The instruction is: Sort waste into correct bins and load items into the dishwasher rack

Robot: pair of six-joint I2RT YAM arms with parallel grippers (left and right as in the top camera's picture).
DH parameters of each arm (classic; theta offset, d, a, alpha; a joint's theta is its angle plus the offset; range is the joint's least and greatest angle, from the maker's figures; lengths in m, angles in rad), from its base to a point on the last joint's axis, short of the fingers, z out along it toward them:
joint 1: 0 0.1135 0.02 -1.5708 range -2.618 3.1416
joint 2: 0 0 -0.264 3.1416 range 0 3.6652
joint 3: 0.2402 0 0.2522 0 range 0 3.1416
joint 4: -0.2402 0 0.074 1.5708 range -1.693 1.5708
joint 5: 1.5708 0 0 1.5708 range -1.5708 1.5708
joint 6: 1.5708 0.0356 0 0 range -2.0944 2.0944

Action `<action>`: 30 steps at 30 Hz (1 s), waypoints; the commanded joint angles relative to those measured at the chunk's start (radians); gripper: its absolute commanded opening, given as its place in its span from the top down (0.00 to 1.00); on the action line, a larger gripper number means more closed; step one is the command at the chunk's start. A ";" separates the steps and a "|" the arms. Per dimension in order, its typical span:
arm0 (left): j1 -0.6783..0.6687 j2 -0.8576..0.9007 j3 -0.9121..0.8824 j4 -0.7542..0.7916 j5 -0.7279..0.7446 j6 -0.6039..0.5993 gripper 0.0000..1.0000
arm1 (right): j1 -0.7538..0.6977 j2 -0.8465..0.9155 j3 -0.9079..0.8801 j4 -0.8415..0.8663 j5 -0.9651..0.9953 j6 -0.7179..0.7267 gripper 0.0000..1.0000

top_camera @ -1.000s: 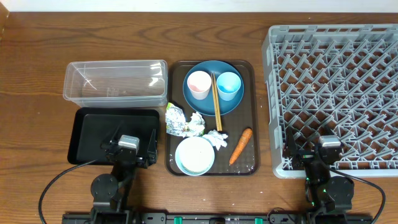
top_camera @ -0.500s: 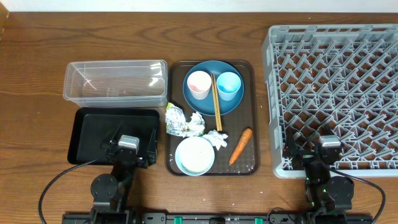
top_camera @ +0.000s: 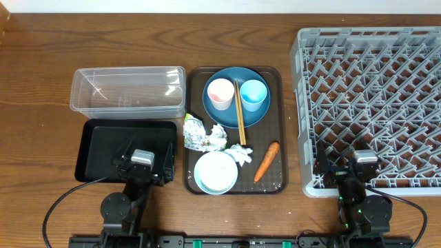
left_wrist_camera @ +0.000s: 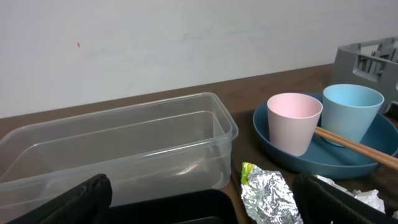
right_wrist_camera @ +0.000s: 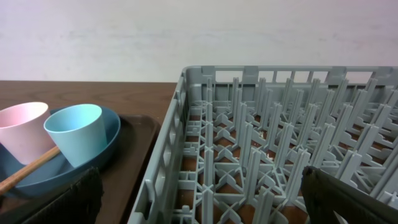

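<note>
On the brown tray (top_camera: 279,131) lies a blue plate (top_camera: 231,114) carrying a pink cup (top_camera: 220,94), a light blue cup (top_camera: 253,94) and wooden chopsticks (top_camera: 240,114). In front of the plate lie a foil wrapper (top_camera: 198,134), a white tissue (top_camera: 241,153), a carrot (top_camera: 267,161) and a white bowl (top_camera: 216,172). My left gripper (top_camera: 143,162) stands open over the black bin (top_camera: 103,148), behind which sits the clear bin (top_camera: 127,89). Open as well, my right gripper (top_camera: 362,165) hovers at the front edge of the grey dishwasher rack (top_camera: 372,83). Neither holds anything.
The left wrist view shows the clear bin (left_wrist_camera: 118,149), foil wrapper (left_wrist_camera: 270,196), pink cup (left_wrist_camera: 293,121) and light blue cup (left_wrist_camera: 351,112) ahead. The right wrist view faces the rack's upright pegs (right_wrist_camera: 273,155), with both cups (right_wrist_camera: 78,134) to the left. A white wall lies beyond the table.
</note>
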 commanded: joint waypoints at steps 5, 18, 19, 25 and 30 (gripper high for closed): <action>0.004 -0.006 -0.010 0.043 0.118 -0.007 0.05 | 0.007 -0.005 -0.002 -0.004 0.000 0.000 0.01; 0.004 0.363 0.610 -0.369 0.331 -0.235 0.05 | 0.007 -0.005 -0.002 -0.004 0.000 0.000 0.01; 0.003 0.430 0.687 -0.427 0.341 -0.235 0.05 | 0.007 -0.005 -0.002 -0.004 0.000 0.000 0.01; -0.019 0.852 1.195 -0.863 0.447 -0.236 0.05 | 0.007 -0.005 -0.002 -0.004 0.000 0.000 0.01; -0.026 1.046 1.387 -0.932 0.547 -0.242 0.05 | 0.007 -0.005 -0.002 -0.004 0.000 0.000 0.01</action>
